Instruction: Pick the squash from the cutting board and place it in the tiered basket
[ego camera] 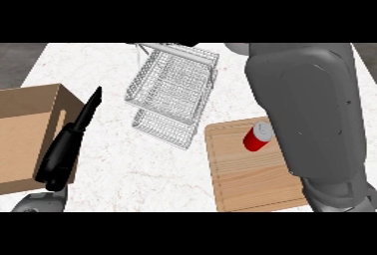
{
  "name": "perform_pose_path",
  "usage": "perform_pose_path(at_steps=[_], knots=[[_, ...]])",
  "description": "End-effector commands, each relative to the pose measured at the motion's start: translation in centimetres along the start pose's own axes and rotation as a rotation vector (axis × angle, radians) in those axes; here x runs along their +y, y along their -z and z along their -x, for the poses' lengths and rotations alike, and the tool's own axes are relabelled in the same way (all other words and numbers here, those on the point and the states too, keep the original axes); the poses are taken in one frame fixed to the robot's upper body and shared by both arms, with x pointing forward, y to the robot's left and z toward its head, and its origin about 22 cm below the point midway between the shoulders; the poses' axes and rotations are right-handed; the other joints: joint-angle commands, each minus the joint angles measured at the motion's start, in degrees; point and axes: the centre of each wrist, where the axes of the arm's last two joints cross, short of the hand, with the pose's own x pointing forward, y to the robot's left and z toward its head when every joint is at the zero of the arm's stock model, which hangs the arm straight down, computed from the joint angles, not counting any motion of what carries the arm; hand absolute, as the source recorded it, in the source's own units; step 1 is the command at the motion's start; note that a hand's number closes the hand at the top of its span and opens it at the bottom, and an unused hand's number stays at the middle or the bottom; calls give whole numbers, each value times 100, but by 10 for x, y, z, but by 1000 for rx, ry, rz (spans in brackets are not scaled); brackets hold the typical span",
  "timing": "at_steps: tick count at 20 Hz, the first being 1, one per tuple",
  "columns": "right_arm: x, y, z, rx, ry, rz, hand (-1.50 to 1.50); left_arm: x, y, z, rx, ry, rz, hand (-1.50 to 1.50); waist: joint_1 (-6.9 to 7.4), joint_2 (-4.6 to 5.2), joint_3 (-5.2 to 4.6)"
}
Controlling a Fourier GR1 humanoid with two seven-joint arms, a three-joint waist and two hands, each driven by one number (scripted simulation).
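Note:
The wooden cutting board (247, 174) lies at the lower right of the counter. No squash shows anywhere; my big grey right forearm (309, 109) crosses the board's right side and hides whatever is under it. Its hand does not show. The wire tiered basket (173, 87) stands at the upper middle, and I see nothing inside it. My left hand (66, 144) rests closed at the left, fingers straight and pointing up, over the edge of a cardboard box.
A red can with a silver top (256, 136) stands on the board's upper part, right beside my right forearm. An open cardboard box (26, 134) sits at the left edge. The white marble counter (147, 174) shows between box and board.

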Motion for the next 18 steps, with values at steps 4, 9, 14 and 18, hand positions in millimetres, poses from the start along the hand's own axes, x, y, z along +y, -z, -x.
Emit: perform_pose_path(at_steps=[4,9,14,18], knots=[[64,39,-10,66,23,-14,150,2,10,-10,-20,-8,16,0,103,34,0],[89,56,8,113,188,12,150,1,4,-6,-35,-22,26,0,231,65,-2],[113,65,23,35,294,-33,-150,-9,20,-10,-42,-20,43,0,330,112,-2],[105,73,25,5,463,49,-150,-6,17,-17,-59,-10,50,0,396,124,2]])
